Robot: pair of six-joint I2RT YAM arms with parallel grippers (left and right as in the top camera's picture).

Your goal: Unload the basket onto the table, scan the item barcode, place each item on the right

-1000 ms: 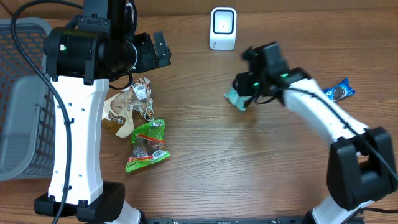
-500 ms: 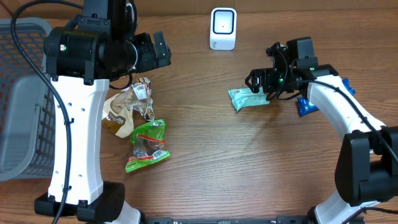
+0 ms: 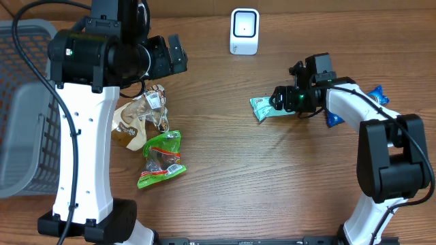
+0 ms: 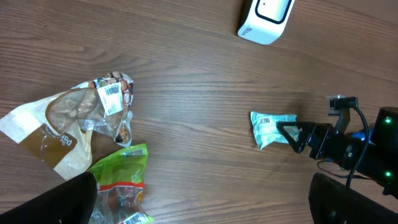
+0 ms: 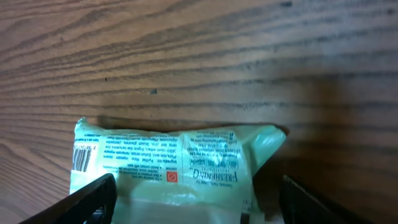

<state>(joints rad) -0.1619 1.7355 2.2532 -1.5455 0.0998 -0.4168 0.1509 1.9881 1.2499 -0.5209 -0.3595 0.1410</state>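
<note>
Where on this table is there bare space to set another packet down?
The widest bare wood lies mid-table, between the green snack bag and the mint packet, running to the front edge. It is crowded around the brown snack bag, and by the right gripper and blue packet.

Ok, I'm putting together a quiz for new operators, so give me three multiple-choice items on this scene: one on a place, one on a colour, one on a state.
1. Where is the mint-green plastic packet? A held in mid-air; B flat on the wooden table; C stacked on another packet.
2. What colour is the boxy barcode scanner? A black; B white; C red.
3. How is the left gripper? A open and empty; B shut on a packet; C shut on a cable.
Key: B, the packet lies on bare wood; B, the casing is white; A, its fingers stand wide apart with nothing between them.
</note>
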